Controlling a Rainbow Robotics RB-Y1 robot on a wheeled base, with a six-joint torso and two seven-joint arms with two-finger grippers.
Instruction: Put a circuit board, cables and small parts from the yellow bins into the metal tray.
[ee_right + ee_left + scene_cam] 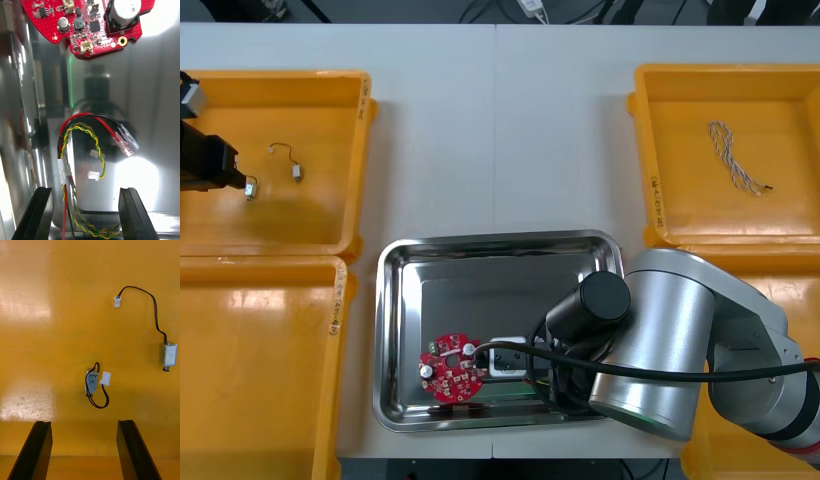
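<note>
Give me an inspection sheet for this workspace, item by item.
Surface: light table, yellow bins at each side, tray in the middle.
Job's things: board and red and yellow cable lie in the tray; two small parts lie in the far left bin.
Clutter: nothing seen.
Grippers: left gripper open above the small parts; right gripper open over the tray, the cable's end between its fingers.
Cables: whitish twisted cable in the far right bin.
Surroundings: cords beyond the table's far edge.
</note>
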